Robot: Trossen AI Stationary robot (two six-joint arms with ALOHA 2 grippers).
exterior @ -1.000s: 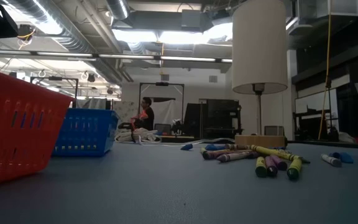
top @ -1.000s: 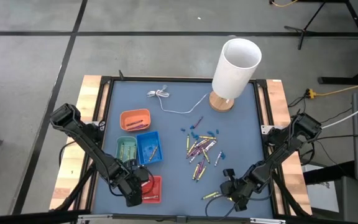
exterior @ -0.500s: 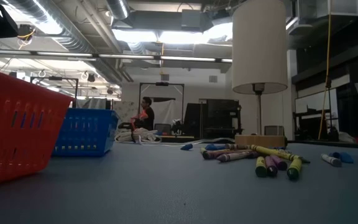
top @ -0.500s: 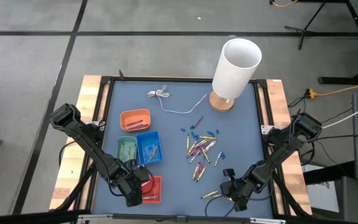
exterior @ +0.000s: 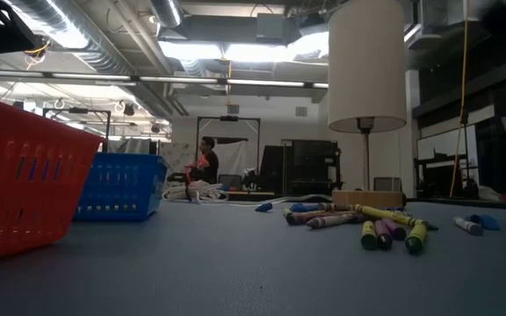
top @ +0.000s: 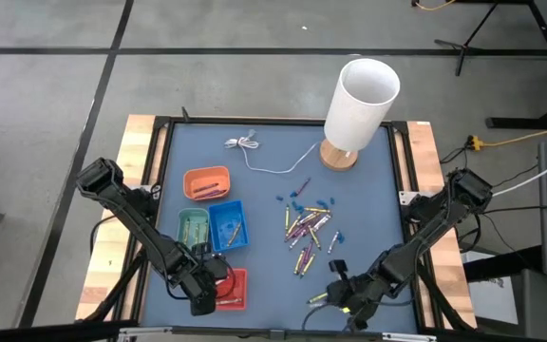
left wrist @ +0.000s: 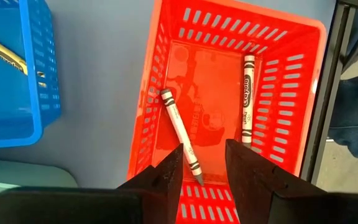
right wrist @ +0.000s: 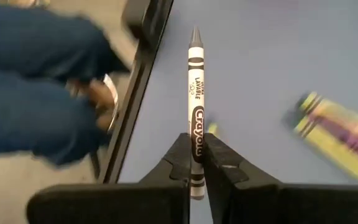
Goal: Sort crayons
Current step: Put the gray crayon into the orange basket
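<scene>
- Right end effector [right wrist: 196, 163] was clamped shut on a whitish/grey crayon [right wrist: 195, 106], gripped near one end, most of the stick pointing forward past the fingers; it was seen at the near edge of the tabletop [top: 264, 204], right of centre.
- Left end effector [left wrist: 202, 163] was parked over the red basket [left wrist: 300, 93], jaws parted and nothing held.
- Step judged in hand: the grey crayon lifted and carried to its basket.
- For a clean carry — grip is far off the stick's middle, so it is better moved slowly and kept level; any swing could pivot it out.
- Release would best be made low inside the basket walls, so the stick isn't bounced out.
- Left arm sits over the red basket; that path should be cleared first if red is the target.
- Counts: four baskets — orange [top: 206, 181], green [top: 194, 227], blue [top: 227, 225], red.
- Red basket: two whitish crayons [left wrist: 181, 135].
- Loose pile [top: 306, 226]: a dozen or so, exact count not readable.
- One yellow crayon [top: 319, 298] lay apart by the right end effector.
- One lamp [top: 359, 106], one white cable [top: 273, 163].
</scene>
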